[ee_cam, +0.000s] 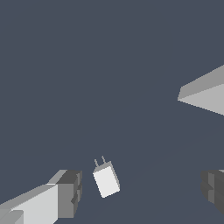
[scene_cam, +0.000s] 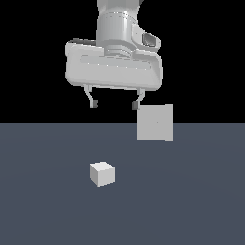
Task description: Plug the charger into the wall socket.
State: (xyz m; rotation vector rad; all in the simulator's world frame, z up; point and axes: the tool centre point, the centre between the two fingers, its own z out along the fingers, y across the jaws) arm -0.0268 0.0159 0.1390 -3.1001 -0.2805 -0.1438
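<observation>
Overhead, I am watching the gripper (scene_cam: 115, 104) hanging well above the dark blue-grey floor (scene_cam: 43, 206), its jaws spread wide and gripping nothing. Both dark fingertips (scene_cam: 94, 104) are showing in the exterior view, pointing straight down beneath the broad pale hand body.

I am seeing the charger (scene_cam: 102, 173) sitting on the floor below the gripper, roughly under the fingertip nearer the exterior view's left, clear of both fingers. From the exterior view it is reading as a small off-white cube. Through the wrist view I am picking out the charger (ee_cam: 106, 179) lying on the floor between the two finger pads (ee_cam: 70, 192), nearer one than the other, with two thin prongs sticking out of one face. It is turned at a slant to the line between the pads.

I am seeing the wall socket (scene_cam: 155, 122) standing upright as a flat pale grey square plate with a tiny dot at its centre, toward the exterior view's right of the charger and farther back on the floor. Its upper corner is appearing just beside the fingertip on that side, though I cannot tell whether that is closeness or only overlap in the picture. In the wrist view the wall socket (ee_cam: 205, 94) is entering from the frame edge as a pale wedge, well apart from the charger.
</observation>
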